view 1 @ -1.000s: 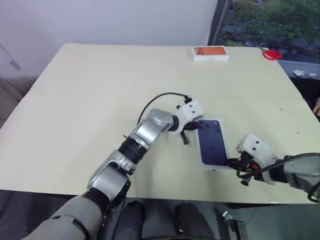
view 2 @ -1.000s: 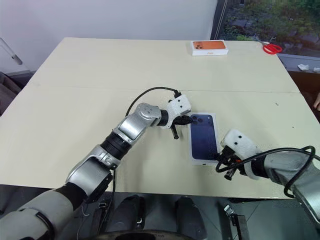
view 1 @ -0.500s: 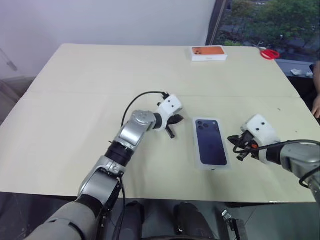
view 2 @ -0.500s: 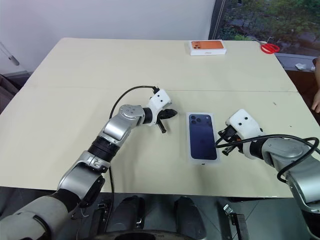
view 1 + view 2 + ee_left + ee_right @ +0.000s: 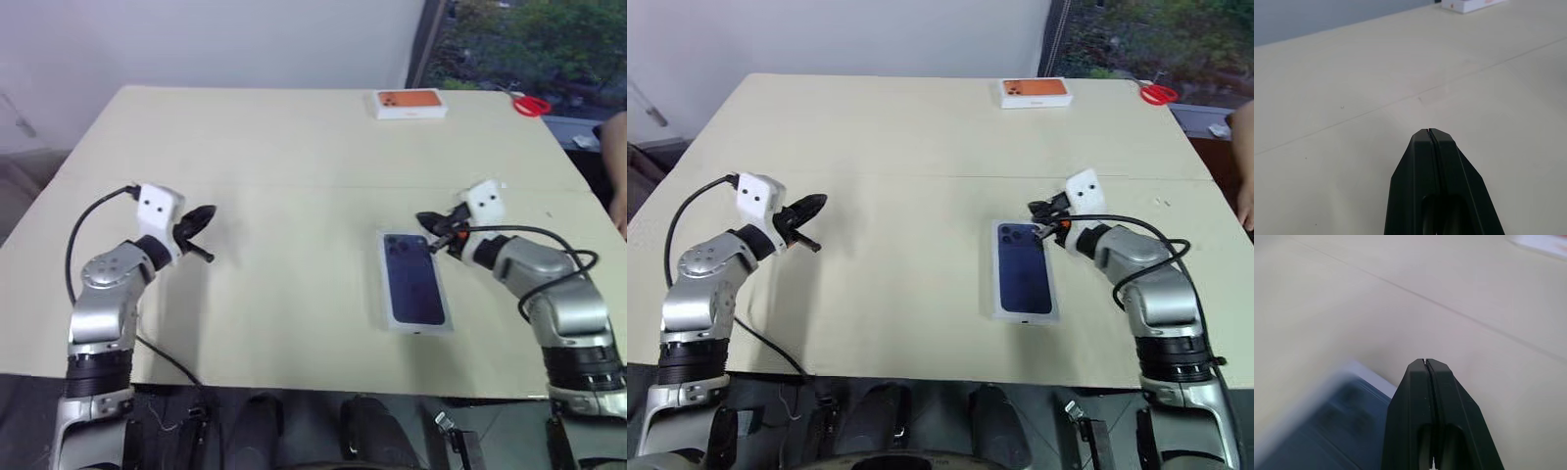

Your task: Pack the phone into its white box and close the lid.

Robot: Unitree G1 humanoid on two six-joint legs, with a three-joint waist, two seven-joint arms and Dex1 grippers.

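The lid (image 5: 413, 282), white with a dark blue phone picture on top, lies flat on the cream table (image 5: 294, 166), right of centre. The phone and the white box are hidden. My right gripper (image 5: 423, 217) is shut and empty. It hovers level at the lid's far right corner and points left. The right wrist view has its closed fingertips (image 5: 1424, 361) just past the blurred lid (image 5: 1327, 431). My left gripper (image 5: 206, 217) is shut and empty, far off to the left over bare table. Its tips (image 5: 1428, 131) meet in the left wrist view.
An orange-topped box (image 5: 411, 103) sits at the table's far edge, with red scissors (image 5: 530, 105) to its right. A person's hand (image 5: 1246, 201) shows at the right border. Wide bare table lies between my two arms.
My left arm swung far left, away from the lid. My right gripper moved from the lid's near right side forward to its far right corner. The lid stayed put.
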